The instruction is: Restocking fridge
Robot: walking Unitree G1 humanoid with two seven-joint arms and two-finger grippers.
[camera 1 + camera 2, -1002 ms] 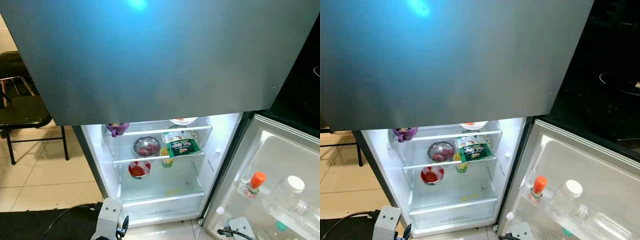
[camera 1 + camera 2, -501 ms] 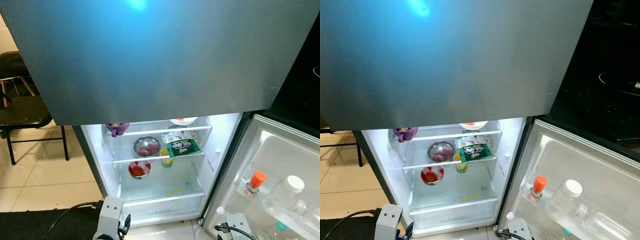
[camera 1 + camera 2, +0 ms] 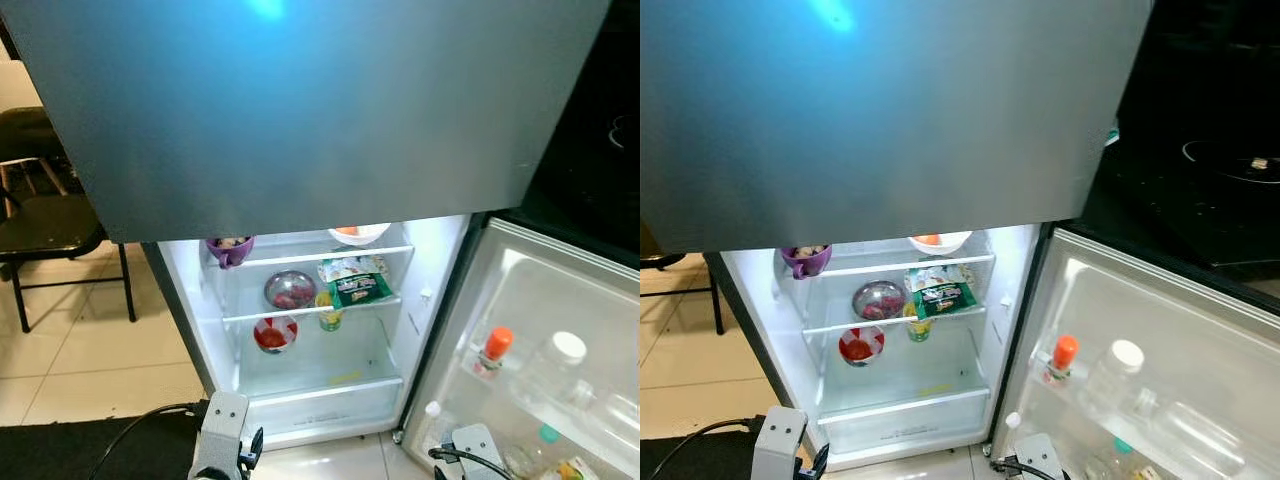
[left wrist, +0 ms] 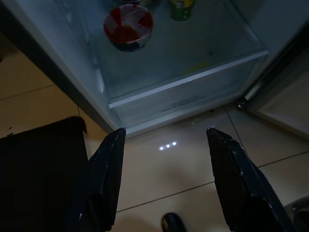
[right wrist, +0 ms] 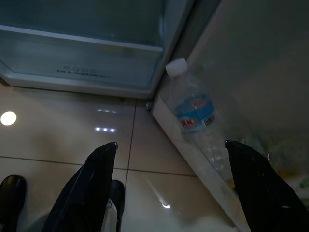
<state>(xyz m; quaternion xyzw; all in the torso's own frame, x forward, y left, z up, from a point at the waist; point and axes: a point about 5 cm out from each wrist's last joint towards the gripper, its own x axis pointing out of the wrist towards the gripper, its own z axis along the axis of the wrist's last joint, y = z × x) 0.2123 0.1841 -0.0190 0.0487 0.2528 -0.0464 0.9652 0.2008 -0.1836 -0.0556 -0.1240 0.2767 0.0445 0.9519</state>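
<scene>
The fridge (image 3: 310,330) stands with its lower door (image 3: 560,330) swung wide to the right. On its shelves are a purple cup (image 3: 230,250), a white bowl (image 3: 358,234), a steel bowl (image 3: 290,290), a green packet (image 3: 360,288), a yellow-green can (image 3: 328,315) and a red-and-white bowl (image 3: 274,334). The door rack holds an orange-capped bottle (image 3: 490,352), a white-capped jar (image 3: 555,365) and a water bottle (image 5: 195,116). My left gripper (image 4: 165,131) hangs open and empty over the floor before the fridge. My right gripper (image 5: 171,143) is open and empty, low by the door's foot.
The closed grey freezer door (image 3: 300,110) looms above. A black chair (image 3: 40,220) stands at the left and a black mat (image 3: 90,445) with a cable lies at the lower left. A dark counter (image 3: 1220,170) is on the right. Pale floor tiles (image 3: 90,350) lie in front.
The whole picture has shifted a little up and left, so the camera moved. Nothing in the fridge has moved. Both arms stay low.
</scene>
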